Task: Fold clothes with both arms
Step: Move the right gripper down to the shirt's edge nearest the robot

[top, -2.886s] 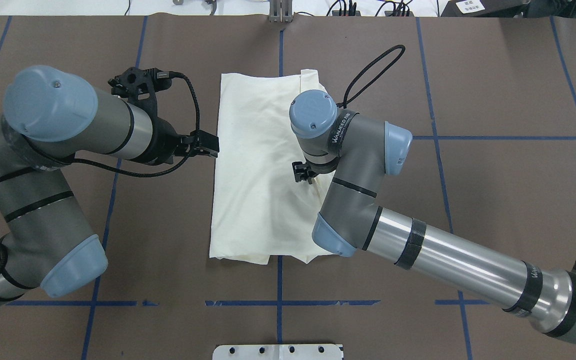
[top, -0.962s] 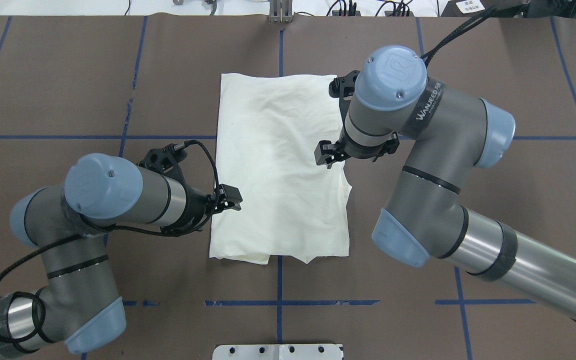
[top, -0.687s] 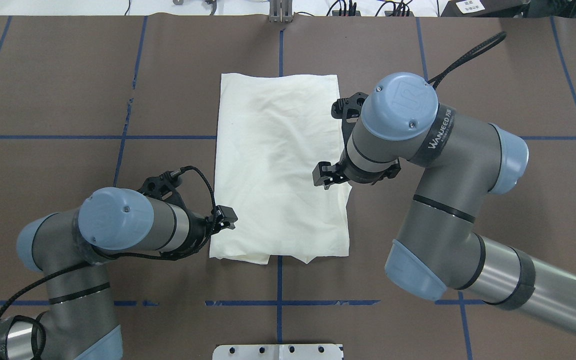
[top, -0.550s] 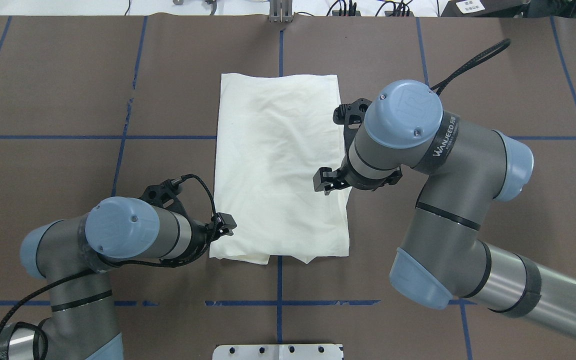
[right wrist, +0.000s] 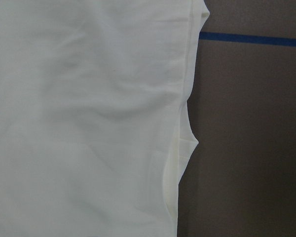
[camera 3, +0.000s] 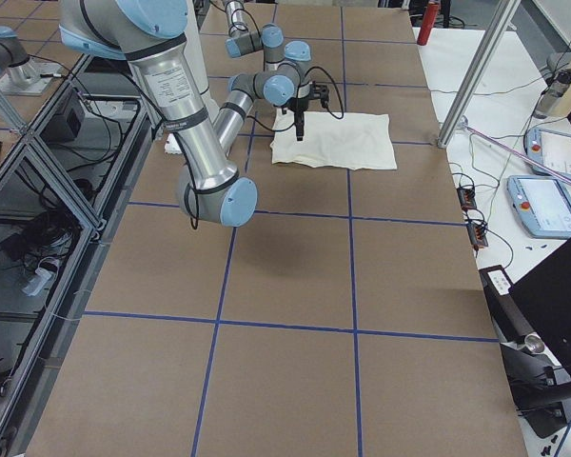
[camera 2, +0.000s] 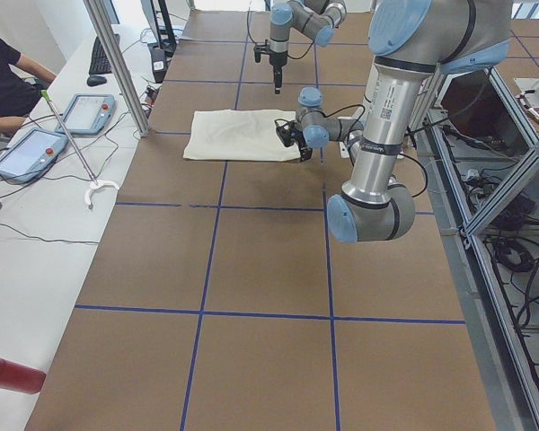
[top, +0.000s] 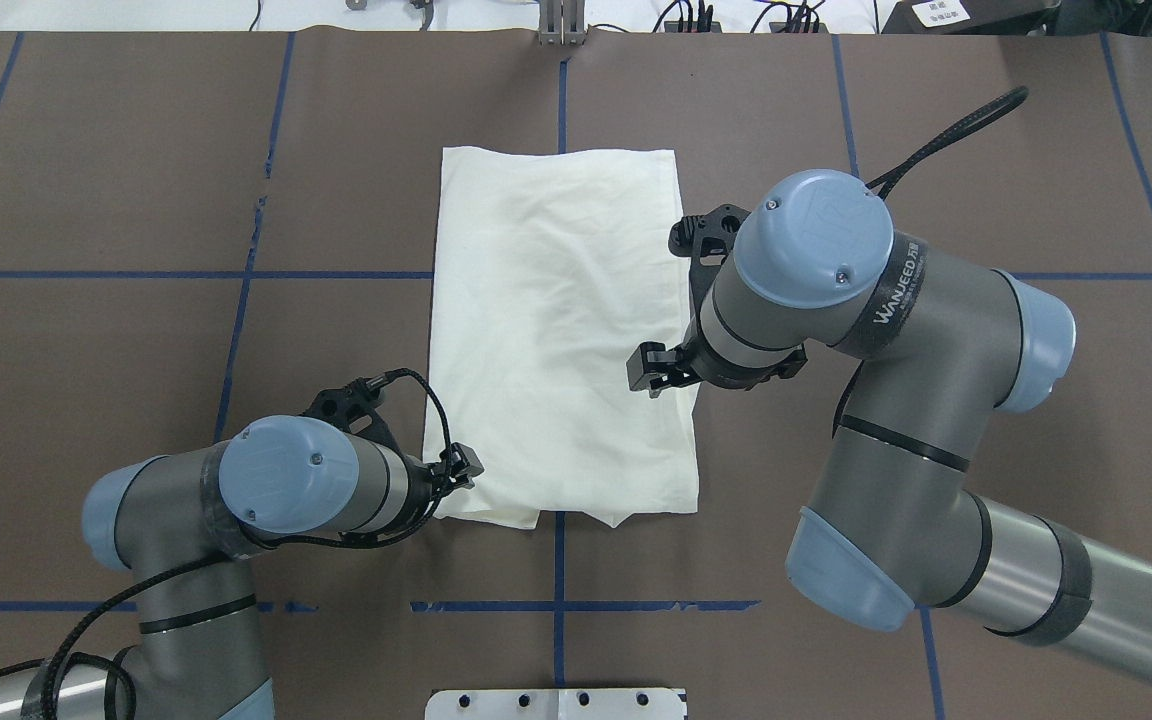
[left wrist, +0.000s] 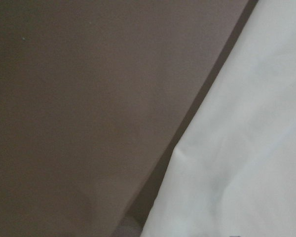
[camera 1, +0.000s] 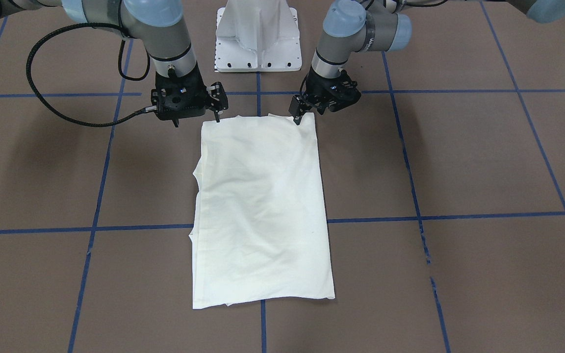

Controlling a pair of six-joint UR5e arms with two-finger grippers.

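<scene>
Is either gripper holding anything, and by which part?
Nothing seems held. The shirt lies flat; the right gripper hovers open over the middle of one side edge, the left gripper at a robot-side corner.

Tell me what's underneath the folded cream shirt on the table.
The shirt lies on the brown table; blue tape lines run under its edges. Its folded-under layers are mostly hidden.

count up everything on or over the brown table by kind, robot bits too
folded cream shirt: 1
robot arms: 2 (left arm, right arm)
tools: 2 (left tool, right tool)
white pedestal: 1
total: 6
</scene>
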